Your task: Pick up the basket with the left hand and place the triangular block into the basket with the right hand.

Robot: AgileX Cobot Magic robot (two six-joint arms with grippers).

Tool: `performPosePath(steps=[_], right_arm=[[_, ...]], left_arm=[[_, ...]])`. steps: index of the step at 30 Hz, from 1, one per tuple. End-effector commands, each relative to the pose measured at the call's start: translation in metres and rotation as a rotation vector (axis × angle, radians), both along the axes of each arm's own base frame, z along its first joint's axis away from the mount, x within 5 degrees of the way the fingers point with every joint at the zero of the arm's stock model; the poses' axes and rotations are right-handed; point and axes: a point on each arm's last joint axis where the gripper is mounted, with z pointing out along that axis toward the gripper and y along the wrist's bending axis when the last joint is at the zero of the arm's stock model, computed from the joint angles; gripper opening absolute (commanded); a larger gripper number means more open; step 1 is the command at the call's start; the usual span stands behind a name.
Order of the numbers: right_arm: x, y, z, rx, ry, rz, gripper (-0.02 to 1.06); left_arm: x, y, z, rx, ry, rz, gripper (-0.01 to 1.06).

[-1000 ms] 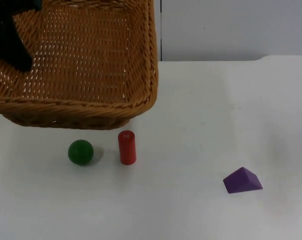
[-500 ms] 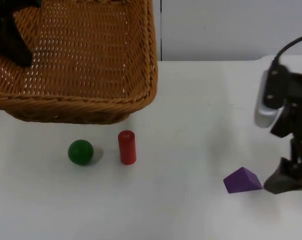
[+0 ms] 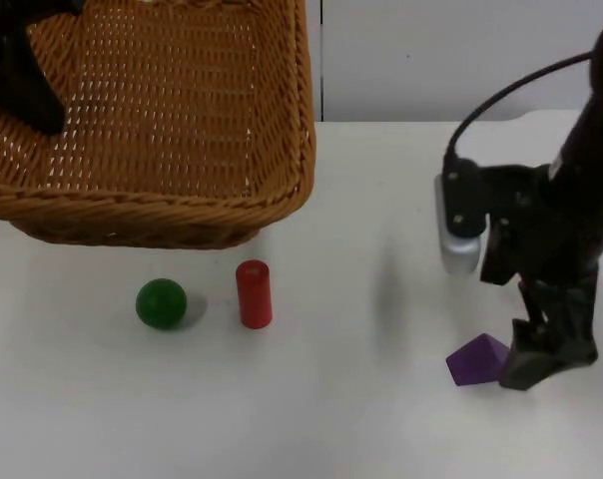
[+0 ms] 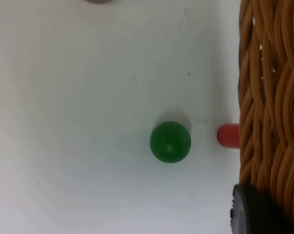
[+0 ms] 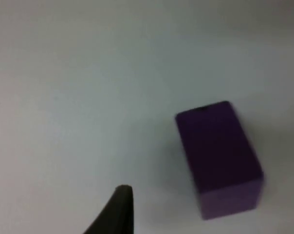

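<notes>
While the basket point(image 3: 152, 130) is pinched aloft by the left gripper point(image 4: 251, 212), the block is approached.
The purple triangular block point(image 3: 476, 360) lies on the bench just beside the right gripper point(image 3: 536, 361), which is open.

The basket point(image 3: 172, 130) at far left is golden-brown wicker, its woven weave showing pale gaps. Near it stand a dark green ball point(image 3: 161, 303) and a red cylinder point(image 3: 253, 293). The triangular block point(image 3: 475, 360) at right is purple. The table point(image 3: 361, 220) is white; the right pincer point(image 3: 541, 364) beside the block is black.
</notes>
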Motion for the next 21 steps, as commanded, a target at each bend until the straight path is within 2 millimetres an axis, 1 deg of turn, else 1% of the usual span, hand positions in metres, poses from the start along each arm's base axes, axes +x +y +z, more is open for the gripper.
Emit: performPosePath(steps=[1,3,4,7,16,19,20,21], right_arm=[[-0.005,0.005,-0.008,-0.027,0.047,0.028,1.04],[-0.007,0.006,-0.016,-0.041,0.08,0.035,1.04],[-0.007,0.006,-0.016,-0.041,0.08,0.035,1.04],[-0.007,0.005,-0.025,-0.057,0.098,0.019,1.04],[-0.005,0.004,-0.027,-0.064,0.078,0.021,1.03],[-0.004,0.005,-0.027,-0.059,0.064,0.02,0.96],[-0.004,0.005,-0.027,-0.059,0.064,0.02,0.96],[-0.003,0.005,-0.027,-0.057,0.059,0.019,0.9]], left_arm=[[-0.001,-0.001,0.008,-0.028,-0.035,0.016,0.0],[-0.001,-0.001,0.008,-0.028,-0.035,0.016,0.0],[-0.001,-0.001,0.008,-0.028,-0.035,0.016,0.0],[-0.001,-0.001,0.007,-0.028,-0.033,0.015,0.0],[-0.001,-0.001,0.007,-0.028,-0.033,0.015,0.0],[-0.001,-0.001,0.008,-0.027,-0.036,0.013,0.0],[-0.001,-0.001,0.008,-0.027,-0.036,0.013,0.0],[-0.001,-0.001,0.008,-0.023,-0.039,0.005,0.0]])
